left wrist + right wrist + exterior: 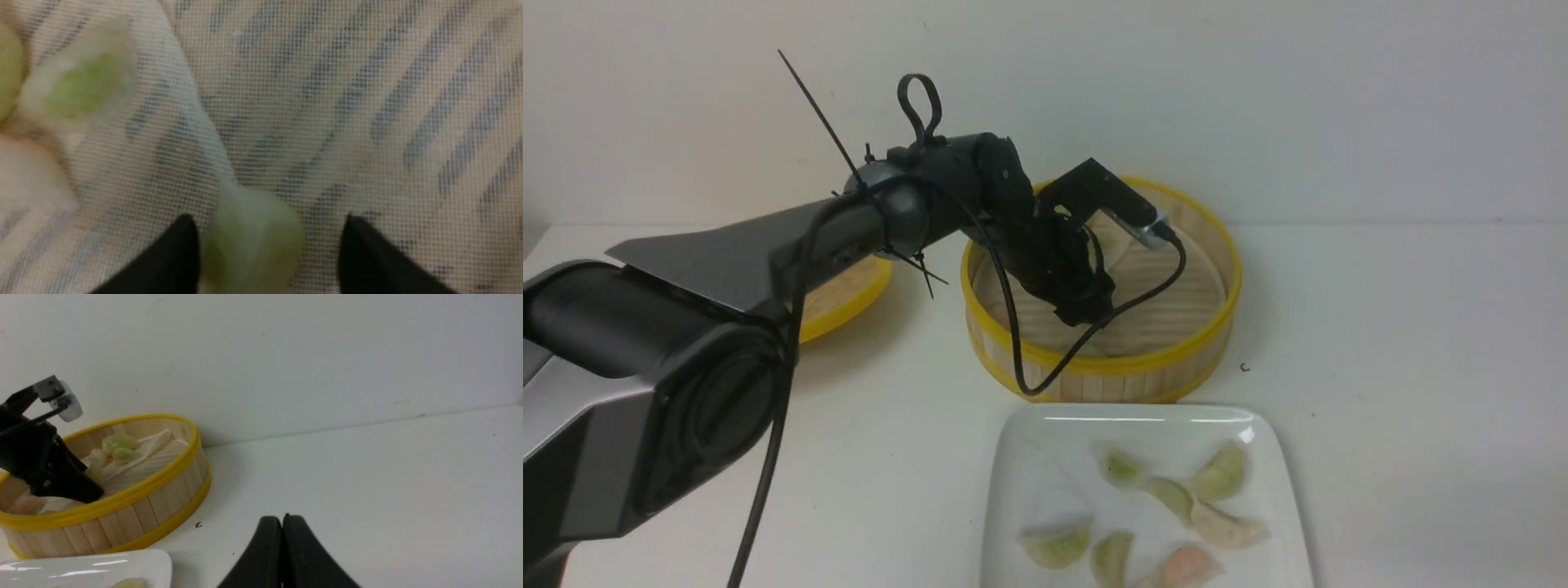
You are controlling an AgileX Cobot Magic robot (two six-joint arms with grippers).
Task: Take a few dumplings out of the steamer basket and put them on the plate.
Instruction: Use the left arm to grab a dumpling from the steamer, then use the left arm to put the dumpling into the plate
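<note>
The steamer basket (1094, 367) stands at the middle back; it also shows in the right wrist view (122, 494). My left gripper (1086, 314) reaches down into it. In the left wrist view the left gripper (268, 218) is open, low over the white liner (347, 102). A pale green dumpling (253, 241) lies between the jaws, against one finger with a gap to the other. More dumplings (81, 81) lie nearby in the basket (118, 443). The plate (1045, 457) in front holds several dumplings (1221, 474). My right gripper (282, 518) is shut and empty above the table.
The flat woven yellow-rimmed lid (849, 294) lies left of the basket, partly behind my left arm. A black cable (1029, 384) hangs over the basket's front wall. The wall runs close behind the basket. A corner of the plate (135, 565) shows in the right wrist view.
</note>
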